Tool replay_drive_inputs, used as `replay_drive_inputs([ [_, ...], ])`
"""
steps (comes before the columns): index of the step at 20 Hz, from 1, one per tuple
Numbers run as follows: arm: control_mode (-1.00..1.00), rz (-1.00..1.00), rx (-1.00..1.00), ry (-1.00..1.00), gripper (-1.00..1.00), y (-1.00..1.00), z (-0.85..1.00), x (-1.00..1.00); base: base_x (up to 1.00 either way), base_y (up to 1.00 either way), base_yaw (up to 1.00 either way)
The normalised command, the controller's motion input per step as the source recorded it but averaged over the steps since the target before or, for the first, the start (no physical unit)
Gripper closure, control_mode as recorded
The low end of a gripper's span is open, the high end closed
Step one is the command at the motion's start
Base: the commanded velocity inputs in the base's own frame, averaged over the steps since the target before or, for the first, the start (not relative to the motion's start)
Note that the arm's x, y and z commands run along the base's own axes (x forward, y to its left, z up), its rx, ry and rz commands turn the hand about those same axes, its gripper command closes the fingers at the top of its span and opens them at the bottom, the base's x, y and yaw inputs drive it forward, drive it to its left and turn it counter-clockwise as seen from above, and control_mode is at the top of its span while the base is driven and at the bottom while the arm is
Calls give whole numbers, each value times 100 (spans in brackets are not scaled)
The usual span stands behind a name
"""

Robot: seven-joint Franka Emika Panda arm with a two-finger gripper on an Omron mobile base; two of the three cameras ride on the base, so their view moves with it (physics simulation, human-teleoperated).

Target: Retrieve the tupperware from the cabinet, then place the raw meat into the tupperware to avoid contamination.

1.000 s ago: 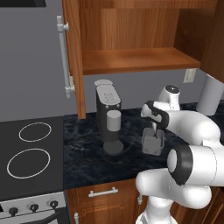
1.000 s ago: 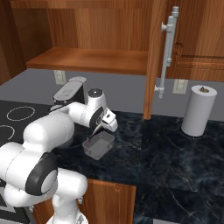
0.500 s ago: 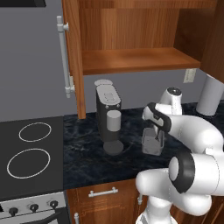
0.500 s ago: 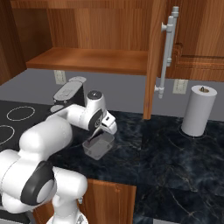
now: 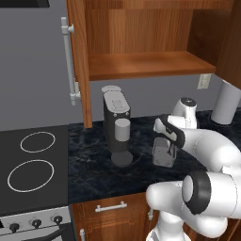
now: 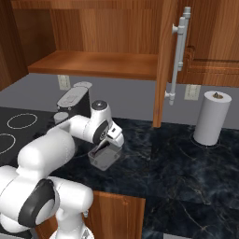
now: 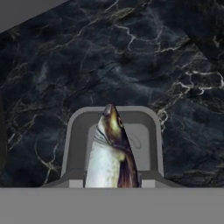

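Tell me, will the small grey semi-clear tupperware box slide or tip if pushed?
The small grey semi-clear tupperware box looks low and flat-bottomed, so probably it slides rather than tips. The polished dark marble counter likely gives little grip. Thin walls suggest lightness.

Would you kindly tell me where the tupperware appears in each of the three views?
Left base view: tupperware right of centre, on the counter beside the coffee machine.
Right base view: left of centre, under the gripper.
Hand view: bottom centre, holding the raw meat.
Shared landmark: black marble counter.

Glossy marble counter (image 7: 131, 52), semi-clear plastic tupperware (image 7: 74, 131)
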Motion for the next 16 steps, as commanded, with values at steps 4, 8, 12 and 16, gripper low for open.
replay_drive_inputs([
  [4, -100, -1, 0, 1, 100, 0, -4, 10, 0, 0, 0],
  [8, -100, 0, 0, 5, 100, 0, -9, 18, 0, 0, 0],
  [12, -100, 0, 0, 4, 100, 0, -12, 12, 0, 0, 0],
  [16, -100, 0, 0, 2, -100, 0, -13, 14, 0, 0, 0],
])
